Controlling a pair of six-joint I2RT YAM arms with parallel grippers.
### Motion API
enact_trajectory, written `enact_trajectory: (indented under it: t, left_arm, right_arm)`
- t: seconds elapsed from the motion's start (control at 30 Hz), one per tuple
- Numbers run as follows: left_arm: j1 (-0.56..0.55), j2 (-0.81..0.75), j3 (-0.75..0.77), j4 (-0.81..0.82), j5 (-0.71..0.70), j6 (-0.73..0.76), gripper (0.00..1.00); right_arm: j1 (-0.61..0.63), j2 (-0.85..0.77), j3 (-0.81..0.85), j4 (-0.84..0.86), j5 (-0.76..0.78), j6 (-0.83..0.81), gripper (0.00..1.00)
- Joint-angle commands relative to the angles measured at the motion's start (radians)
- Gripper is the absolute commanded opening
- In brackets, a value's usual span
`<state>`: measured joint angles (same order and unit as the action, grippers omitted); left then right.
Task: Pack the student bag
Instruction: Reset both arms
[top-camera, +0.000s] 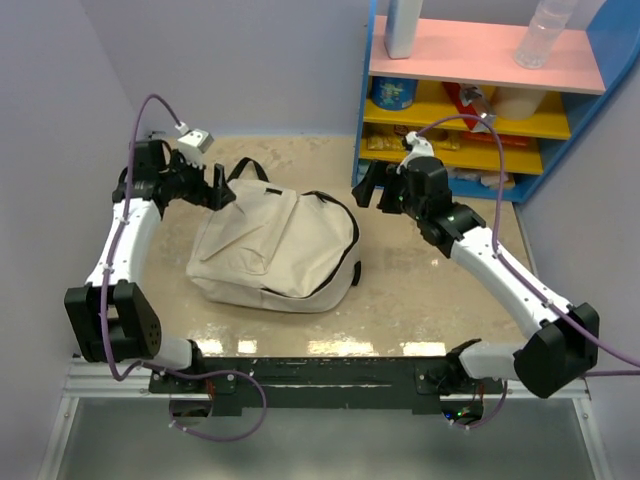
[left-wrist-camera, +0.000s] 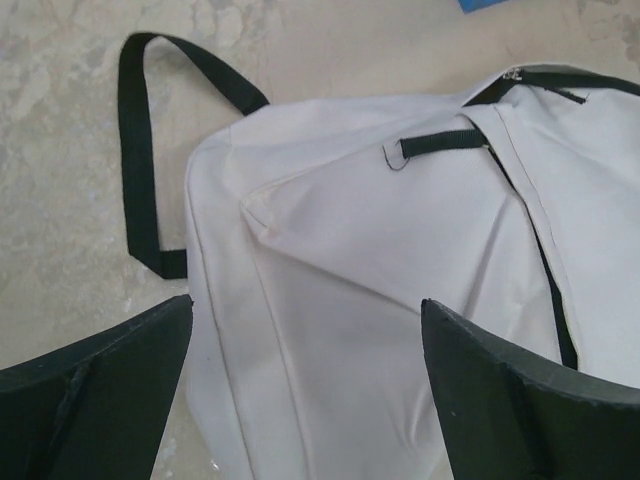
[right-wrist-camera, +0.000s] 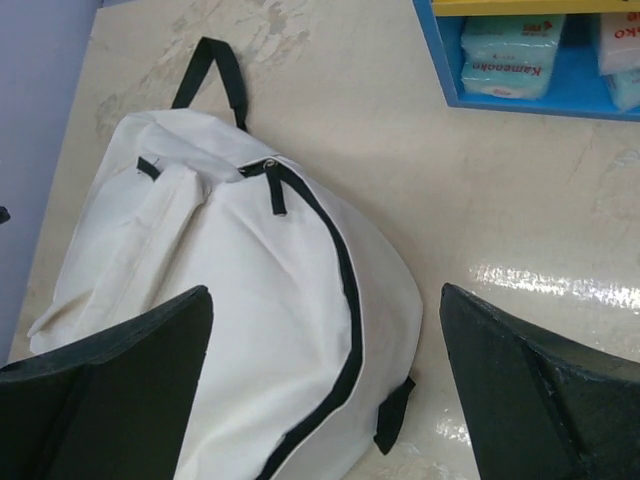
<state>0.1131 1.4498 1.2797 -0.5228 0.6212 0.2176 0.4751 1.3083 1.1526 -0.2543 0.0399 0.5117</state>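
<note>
Right, status: both sets of jaws are wide apart and holding nothing. The left jaws sit over the bag's far-left corner, just beside the carry loop. The right jaws hang just right of the bag, between it and the shelf unit, touching neither.

The bag lies flat on the desk, centre-left, between my left arm and right arm, with its top towards the far side.

Step, my read:
- The zipper looks closed along the whole run I can see, with the pull parked near the top.
- No loose items show on the desk in any view, and I can't see inside the bag.
- So packing looks finished or nearly so.

Next move:
- If nothing more goes in, lift both arms straight up and clear without dragging the fabric.
- If more goes in, one set of jaws pins the cloth by the pull and the other pinches it. The pull is a small target, and the soft fabric will likely bunch.

Around and in the way:
- The shelf unit is close behind my right wrist, at far right. It has a bottle on top and packets on the bottom shelf, so there is little swing room.
- The carry loop by the left jaws is a snag risk.
</note>
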Motion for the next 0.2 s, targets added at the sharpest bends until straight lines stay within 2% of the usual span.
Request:
enact_trajectory:
  t: [0.0,0.17]
  left_arm:
    - [-0.007,-0.055,-0.068,0.087,-0.021,-0.052,1.00]
    - [-0.009,-0.055,-0.072,0.076,-0.057,-0.055,1.00]
  right_arm:
    - [-0.001,-0.049,-0.051,0.013,0.058,-0.027,0.99]
    - [-0.001,-0.073,-0.059,-0.005,0.083,-0.032,0.99]
